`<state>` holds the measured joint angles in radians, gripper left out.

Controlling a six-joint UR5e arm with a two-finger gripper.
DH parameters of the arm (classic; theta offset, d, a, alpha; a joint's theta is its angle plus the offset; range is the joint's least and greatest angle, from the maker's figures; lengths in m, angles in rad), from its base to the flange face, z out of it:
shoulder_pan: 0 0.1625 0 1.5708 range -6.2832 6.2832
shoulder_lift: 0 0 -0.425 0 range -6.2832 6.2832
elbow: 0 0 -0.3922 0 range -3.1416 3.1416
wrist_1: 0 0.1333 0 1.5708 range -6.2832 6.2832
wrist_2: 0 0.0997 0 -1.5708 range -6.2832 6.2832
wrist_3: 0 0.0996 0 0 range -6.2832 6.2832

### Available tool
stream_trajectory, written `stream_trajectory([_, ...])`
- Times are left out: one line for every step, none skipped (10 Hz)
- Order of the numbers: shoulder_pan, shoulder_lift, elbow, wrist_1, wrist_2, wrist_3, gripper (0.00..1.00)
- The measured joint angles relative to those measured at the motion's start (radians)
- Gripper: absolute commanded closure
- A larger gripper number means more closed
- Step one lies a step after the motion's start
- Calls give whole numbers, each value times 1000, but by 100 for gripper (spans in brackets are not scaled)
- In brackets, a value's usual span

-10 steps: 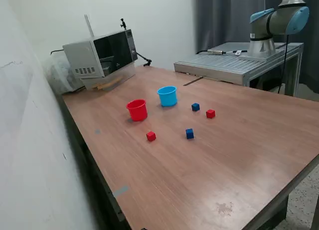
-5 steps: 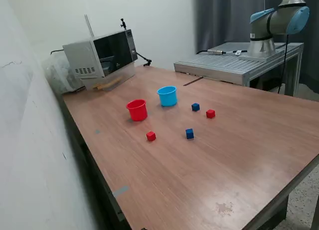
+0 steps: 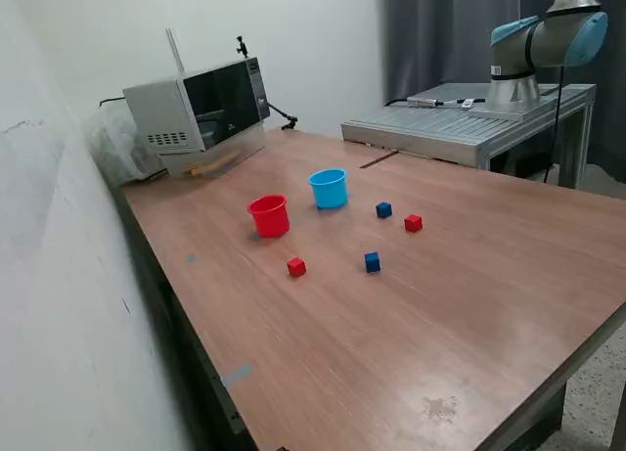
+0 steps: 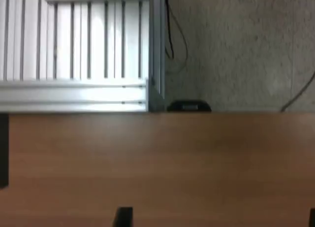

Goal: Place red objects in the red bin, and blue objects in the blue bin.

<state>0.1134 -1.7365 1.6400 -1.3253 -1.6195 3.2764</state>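
Observation:
In the exterior view the red cup (image 3: 268,216) and the light blue cup (image 3: 329,189) stand upright side by side on the brown table (image 3: 469,304). One red cube (image 3: 295,267) lies in front of the red cup and another (image 3: 413,222) lies toward the exterior view's right. One blue cube (image 3: 372,262) lies beside the near red cube and another (image 3: 383,209) lies near the blue cup. The gripper (image 4: 218,219) shows only as two dark fingertips far apart in the wrist view, high above the table's edge. No cube or cup appears in the wrist view.
A microwave (image 3: 196,109) stands at the table's far corner by the wall. A ribbed aluminium platform (image 3: 460,118) carries the arm's base (image 3: 533,50) and also shows in the wrist view (image 4: 74,45). Cables lie on the floor (image 4: 236,45) beyond the table edge.
The dark parts of the arm at the top edge of the exterior view have moved slightly upward. The cubes and cups have not moved.

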Motion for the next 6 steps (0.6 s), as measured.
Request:
stream_trajectory([14,22,-8,-107,1,22,0])
stream_trajectory([22,48,-12,-199,2,53,0])
stream_trajectory([27,75,-6,-286,2,76,0])
stream_trajectory([29,106,9,-367,1,89,0])
stream_trajectory([29,142,28,-442,1,96,0])
stream_trajectory([26,180,46,-512,0,99,0])
